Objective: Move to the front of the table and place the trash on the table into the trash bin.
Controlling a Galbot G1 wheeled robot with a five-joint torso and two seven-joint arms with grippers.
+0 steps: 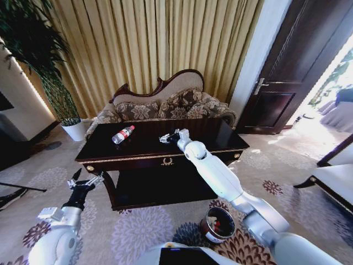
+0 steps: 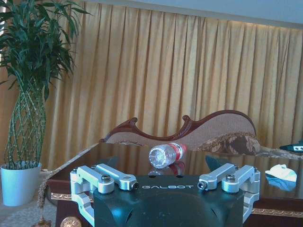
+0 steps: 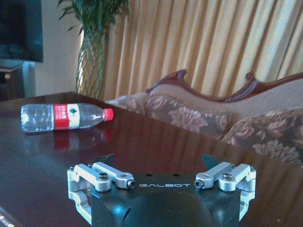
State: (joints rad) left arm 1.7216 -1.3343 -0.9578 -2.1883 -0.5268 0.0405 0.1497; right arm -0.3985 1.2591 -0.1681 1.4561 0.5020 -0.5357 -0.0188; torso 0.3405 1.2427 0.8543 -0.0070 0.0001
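Head view: my right hand (image 1: 165, 138) is stretched out over the dark, glossy tabletop (image 1: 149, 144), near its middle, with the fingers spread and nothing between them. My left hand (image 1: 84, 183) hangs low beside the table's left front corner, over the patterned carpet, fingers likewise spread and empty.

On the polished wood lies a clear plastic bottle (image 1: 122, 134), a ribbed cylinder with a red label band and a red cap. It rests on its side, left of my right hand and well apart from it; its long axis runs diagonally, cap toward the back and right, base toward the front-left corner. From my right wrist the bottle (image 3: 64, 116) casts a soft reflection in the varnish. From my left wrist a small pale crumpled scrap (image 2: 281, 172) sits on the wood farther along, mirrored in the gloss.

Gold trim and a gold emblem (image 1: 167, 161) edge the table's front. On the carpet near my right arm stands the trash bin (image 1: 217, 225), a round dark bucket with a reddish inside and a white patch on its wall.
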